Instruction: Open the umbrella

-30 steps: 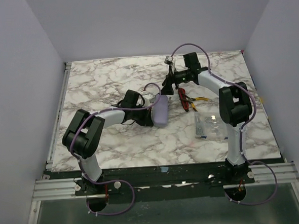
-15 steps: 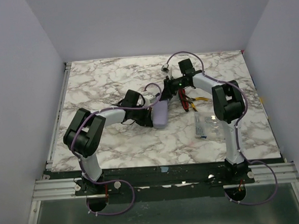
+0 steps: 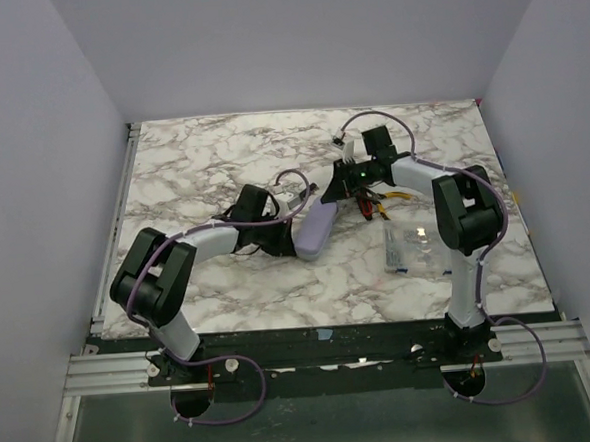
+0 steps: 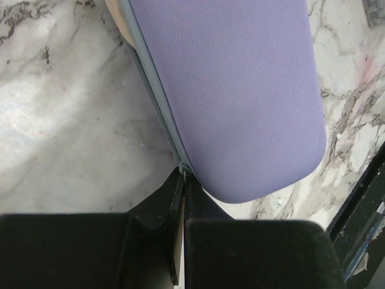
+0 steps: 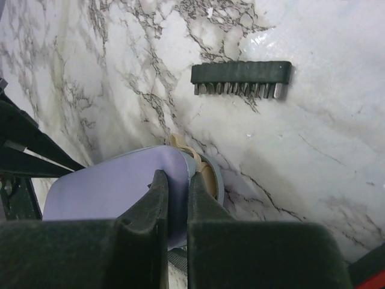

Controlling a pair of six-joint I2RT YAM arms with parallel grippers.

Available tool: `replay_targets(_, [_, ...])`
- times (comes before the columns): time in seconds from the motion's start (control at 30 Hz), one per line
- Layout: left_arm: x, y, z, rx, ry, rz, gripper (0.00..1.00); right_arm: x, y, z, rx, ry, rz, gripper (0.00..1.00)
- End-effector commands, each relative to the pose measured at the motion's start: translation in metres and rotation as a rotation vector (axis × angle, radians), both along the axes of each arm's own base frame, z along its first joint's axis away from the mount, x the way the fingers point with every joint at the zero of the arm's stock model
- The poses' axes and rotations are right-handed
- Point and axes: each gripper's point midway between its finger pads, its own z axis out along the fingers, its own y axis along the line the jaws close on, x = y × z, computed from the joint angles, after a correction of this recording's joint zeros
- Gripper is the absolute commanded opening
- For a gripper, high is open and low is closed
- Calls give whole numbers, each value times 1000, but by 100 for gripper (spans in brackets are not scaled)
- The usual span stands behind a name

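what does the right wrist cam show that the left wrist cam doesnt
Only the right wrist view: a black bit rack, and the right pincer shut on the lavender sleeve at its open end. Both: the left pincer shut on the seam by the lavender sleeve's rounded closed end, and the lavender sleeve lying on the marble table.

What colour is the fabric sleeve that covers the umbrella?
Pale lavender, plain with no pattern; the sleeve shows best in the left wrist view.
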Motion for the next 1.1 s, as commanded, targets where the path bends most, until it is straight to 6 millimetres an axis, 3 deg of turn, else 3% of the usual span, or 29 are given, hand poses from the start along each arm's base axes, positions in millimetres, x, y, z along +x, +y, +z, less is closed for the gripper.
replay_targets(0.0, [-17,6,12,-27,26,19,0,25,-35,-20,-142,-74,-180,0])
replay_targets(0.27, [-37,9,18,-52,83,44,0,30,-53,-10,-175,-138,-320,0])
replay_targets(0.33, [-28,5,18,-54,98,75,0,27,-56,-5,-170,-156,-358,0])
replay_targets(0.43, [-5,-3,18,-51,109,123,0,5,-60,-3,-175,-164,-370,0])
replay_targets(0.57, [26,-8,15,-41,132,168,0,-39,-62,-5,-180,-153,-264,0])
replay_targets(0.63, [39,-8,13,-21,119,172,0,-62,-66,-10,-205,-140,-184,11])
replay_targets(0.77, [51,-3,5,36,106,158,0,-98,-72,-9,-231,-153,-31,61])
replay_targets(0.83, [51,-3,3,46,98,132,0,-109,-75,-5,-244,-202,51,76])
replay_targets(0.93, [49,-3,3,40,73,100,0,-114,-78,8,-261,-367,211,85])
replay_targets(1.07, [46,-3,2,47,78,63,0,-105,-70,28,-240,-610,408,90])
